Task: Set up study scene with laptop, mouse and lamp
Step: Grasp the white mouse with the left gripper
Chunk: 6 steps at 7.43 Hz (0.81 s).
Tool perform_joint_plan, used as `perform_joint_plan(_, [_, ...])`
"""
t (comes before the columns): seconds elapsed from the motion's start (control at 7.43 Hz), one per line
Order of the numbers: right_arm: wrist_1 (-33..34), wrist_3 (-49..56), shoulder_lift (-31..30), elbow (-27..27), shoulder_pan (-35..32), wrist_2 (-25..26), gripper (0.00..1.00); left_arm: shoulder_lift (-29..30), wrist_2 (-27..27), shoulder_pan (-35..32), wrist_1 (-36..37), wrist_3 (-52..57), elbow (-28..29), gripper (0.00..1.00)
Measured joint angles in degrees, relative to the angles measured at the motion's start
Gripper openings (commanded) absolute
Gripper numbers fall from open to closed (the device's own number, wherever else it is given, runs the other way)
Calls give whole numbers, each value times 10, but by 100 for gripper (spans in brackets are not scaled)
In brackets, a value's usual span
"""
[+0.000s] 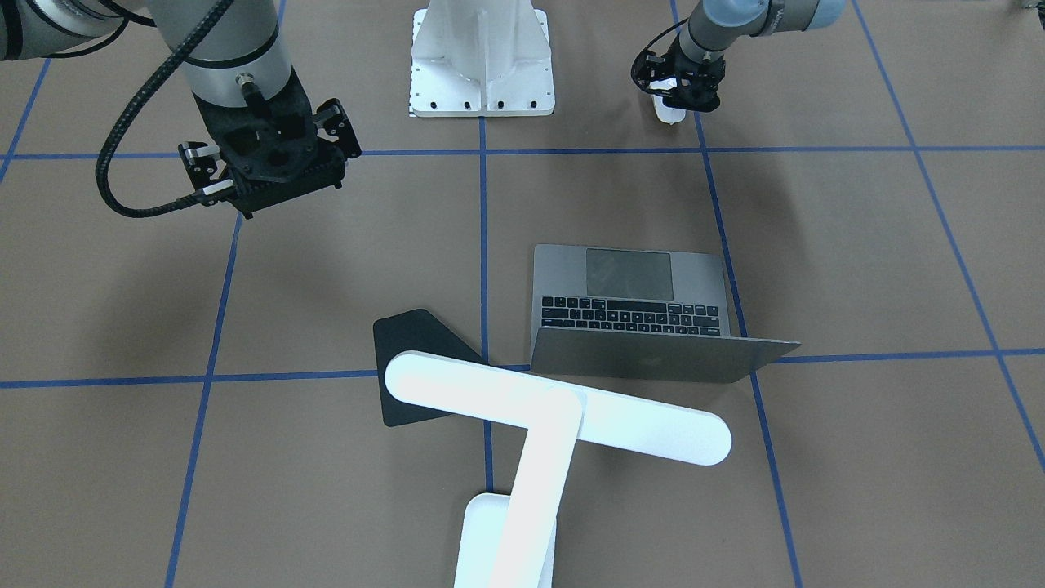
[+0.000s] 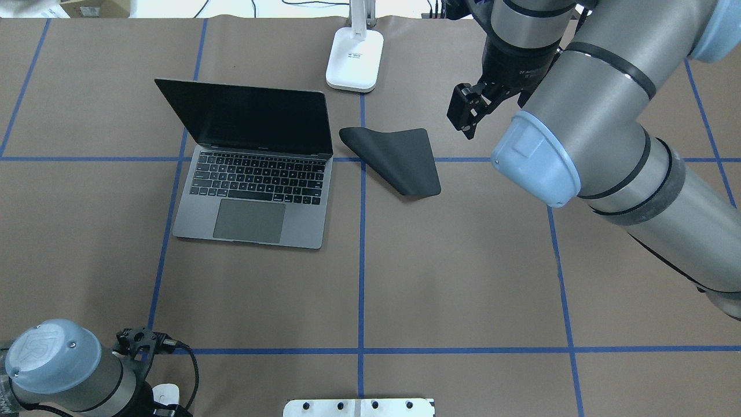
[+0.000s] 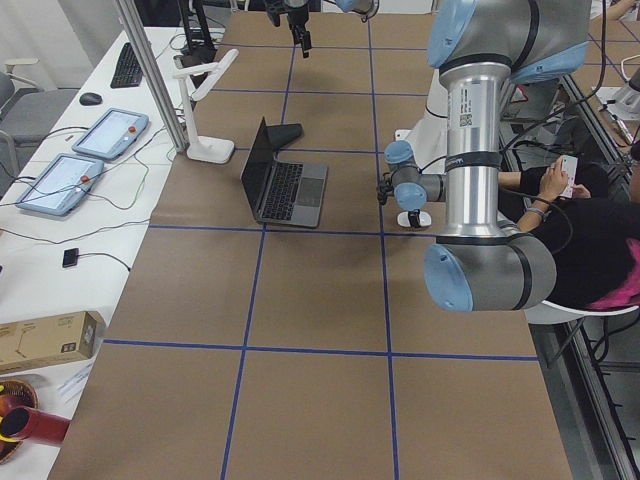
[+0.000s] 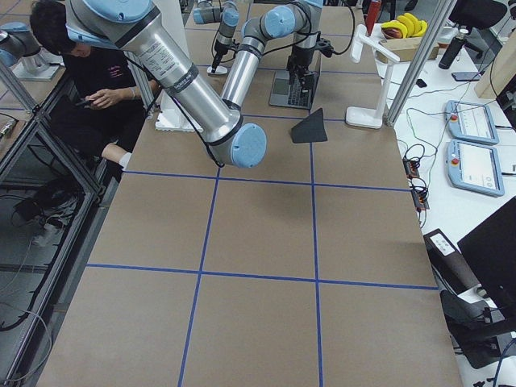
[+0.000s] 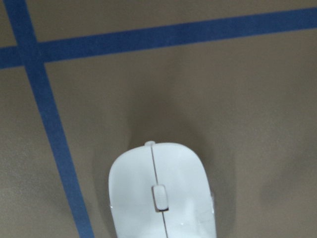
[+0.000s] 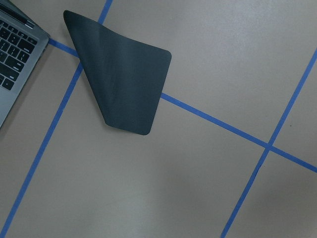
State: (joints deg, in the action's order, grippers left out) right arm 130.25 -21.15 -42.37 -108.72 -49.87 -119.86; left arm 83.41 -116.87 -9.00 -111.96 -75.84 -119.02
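Note:
The grey laptop (image 2: 255, 179) stands open left of the table's middle, its dark screen raised. Behind it, at the far edge, is the white lamp (image 2: 354, 58); its bar head (image 1: 555, 408) reaches over the table. The white mouse (image 5: 161, 193) lies on the brown table near the robot's base, also seen in the front view (image 1: 669, 114). My left gripper (image 1: 676, 96) hangs right over the mouse with its fingers on either side of it, and it looks open. Well above the table, to the right of the black pad, my right gripper (image 2: 466, 119) is open and holds nothing.
A flat black pad (image 2: 399, 157) with one edge curled up lies just right of the laptop. The white bolted pedestal (image 1: 482, 65) stands at the robot's side. A seated person (image 3: 590, 230) is beside the table. Blue tape lines cross the brown surface.

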Motion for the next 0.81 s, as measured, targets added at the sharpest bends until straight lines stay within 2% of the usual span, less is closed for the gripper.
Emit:
perform_joint_plan(0.27, [0,0,0,0,0,2,100,8,1,0,0,0,7,74])
perform_joint_plan(0.81, [-1,1,-1,0,1,4,100,13,-2,-6,1,-1,4,71])
